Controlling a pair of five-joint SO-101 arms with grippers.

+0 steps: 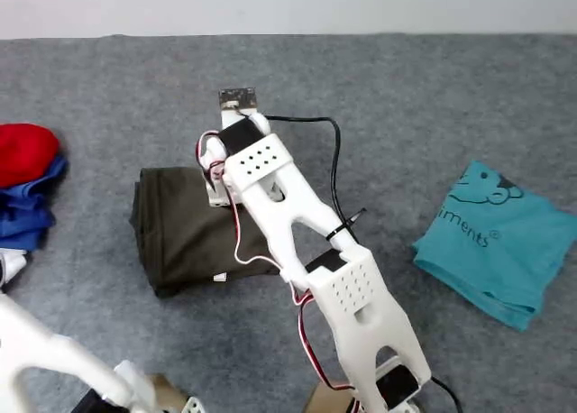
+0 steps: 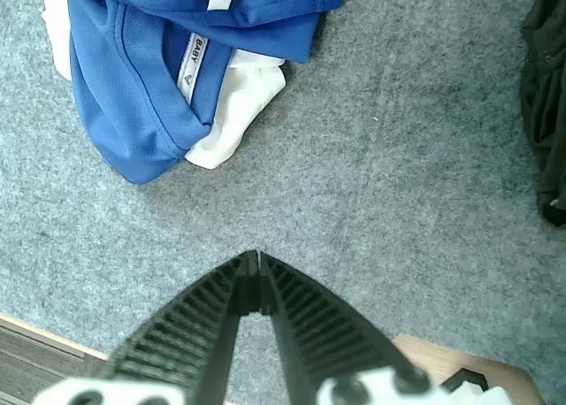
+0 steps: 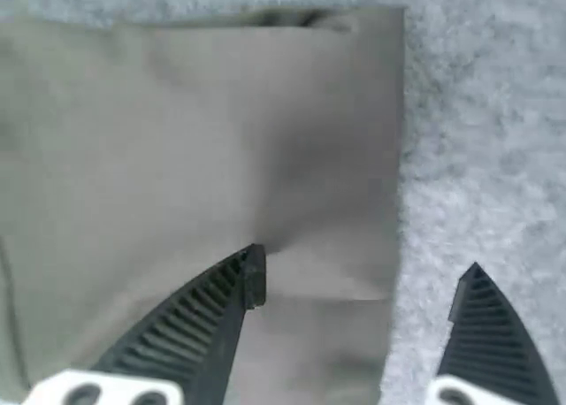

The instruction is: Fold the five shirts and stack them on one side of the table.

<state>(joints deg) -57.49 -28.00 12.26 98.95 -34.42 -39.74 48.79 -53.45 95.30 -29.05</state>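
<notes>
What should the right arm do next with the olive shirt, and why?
Probably lower a little and close on the olive shirt's edge. The right gripper is open, one jaw above the shirt and the other above bare table, so it straddles that edge. The shirt looks folded already; a grip there could let it go to the teal shirt.

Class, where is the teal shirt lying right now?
In the high view the teal shirt lies on the right side of the table, well apart from the dark olive shirt at the centre, beyond the right arm.
</notes>
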